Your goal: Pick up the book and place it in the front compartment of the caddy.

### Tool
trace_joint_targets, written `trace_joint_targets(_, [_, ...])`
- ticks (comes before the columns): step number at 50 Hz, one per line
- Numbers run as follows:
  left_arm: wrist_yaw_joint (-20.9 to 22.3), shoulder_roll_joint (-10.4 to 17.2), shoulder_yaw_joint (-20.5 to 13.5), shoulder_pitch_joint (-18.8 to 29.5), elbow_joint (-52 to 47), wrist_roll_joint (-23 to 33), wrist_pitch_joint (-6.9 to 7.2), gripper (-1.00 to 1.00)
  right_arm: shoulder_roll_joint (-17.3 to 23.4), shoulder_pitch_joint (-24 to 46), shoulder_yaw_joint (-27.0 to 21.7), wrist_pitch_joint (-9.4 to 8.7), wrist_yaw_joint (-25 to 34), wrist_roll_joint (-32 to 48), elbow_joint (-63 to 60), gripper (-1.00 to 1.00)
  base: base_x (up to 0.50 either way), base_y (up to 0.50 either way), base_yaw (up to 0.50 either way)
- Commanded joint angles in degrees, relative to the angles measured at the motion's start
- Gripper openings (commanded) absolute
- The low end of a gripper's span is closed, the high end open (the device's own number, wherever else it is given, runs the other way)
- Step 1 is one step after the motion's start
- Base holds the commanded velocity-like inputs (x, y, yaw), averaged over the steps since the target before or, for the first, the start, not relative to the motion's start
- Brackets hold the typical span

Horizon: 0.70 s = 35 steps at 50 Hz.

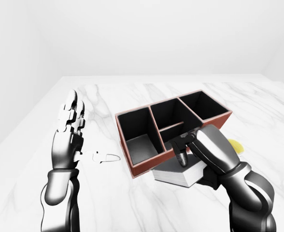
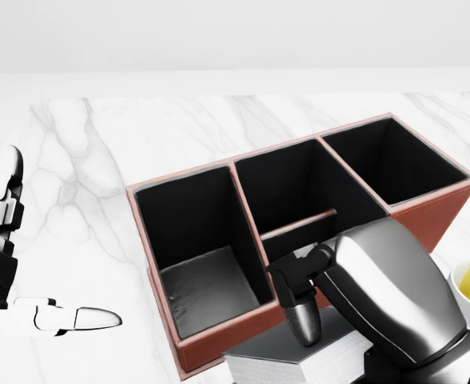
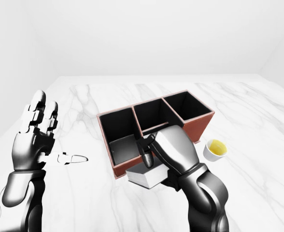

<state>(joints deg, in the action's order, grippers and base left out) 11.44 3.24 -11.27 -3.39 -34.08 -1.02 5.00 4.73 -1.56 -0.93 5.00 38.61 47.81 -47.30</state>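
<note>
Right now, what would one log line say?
right hand: holding book | book: beside caddy, not in | left hand: open, raised

Bright, even, diffuse light fills all three views, sharp throughout with no blur or edge distortion. Shadows are faint on the marble worktop (image 1: 147,208); the caddy (image 2: 219,332) compartments stay deep black. Soft highlights gleam on the right hand (image 2: 379,280).

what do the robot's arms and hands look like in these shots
Both arms are glossy, dark metallic grey with rounded, segmented shells. The left hand has white-and-black jointed fingers and a white thumb with a pale rounded tip. The right hand has a smooth silver-grey domed back and a dark, bullet-shaped fingertip. No cables, markings or sleeves show.
</note>
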Motion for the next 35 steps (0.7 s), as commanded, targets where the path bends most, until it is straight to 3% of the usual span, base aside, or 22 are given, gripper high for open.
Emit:
trace_joint_targets(1, [0.04, -0.08, 0.07, -0.14, 0.10, 0.13, 0.00, 1.00, 0.82, 6.36, -1.10, 0.00, 1.39, -0.70, -0.98, -1.00, 0.00, 0.00, 0.00])
trace_joint_targets(22, [0.00, -0.04, 0.14, -0.04, 0.50, 0.22, 0.00, 1.00, 4.07, 19.37, -2.62, 0.00, -0.46, 2.61, 8.47, -1.00, 0.00, 0.00, 0.00])
trace_joint_targets(35, [-0.04, 0.01, 0.12, 0.17, 0.58, 0.18, 0.00, 1.00, 5.10, 23.58, -2.23, 0.00, -3.30, 5.21, 15.75, -1.00, 0.00, 0.00, 0.00])
